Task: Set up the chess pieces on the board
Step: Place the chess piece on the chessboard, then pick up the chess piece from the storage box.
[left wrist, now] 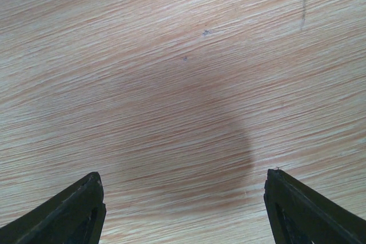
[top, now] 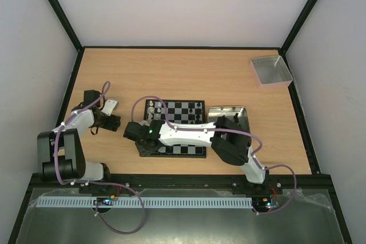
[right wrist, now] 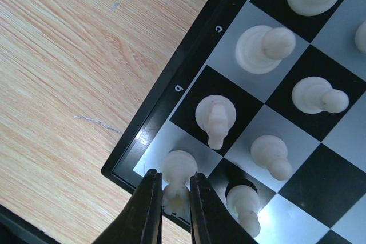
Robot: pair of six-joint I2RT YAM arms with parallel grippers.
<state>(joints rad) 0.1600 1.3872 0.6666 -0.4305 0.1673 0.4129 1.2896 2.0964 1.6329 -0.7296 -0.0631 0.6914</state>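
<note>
White piece [right wrist: 178, 167] on the board's [right wrist: 194, 61] corner square, right gripper [right wrist: 174, 204] clamped on its top; tilted release could topple it onto its neighbour [right wrist: 214, 115]. Left gripper [left wrist: 184, 175] jaws apart, beside board

I saw the wooden table [top: 189, 72] carrying a checked black-and-white board [top: 184, 108], a shiny rectangular tin [top: 227, 107] beside it, and perhaps a grey square tray [top: 272, 72].

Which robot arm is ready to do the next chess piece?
Right. The right arm pinches a white piece in its jaws at the board corner; the left arm holds open jaws over the table.
</note>
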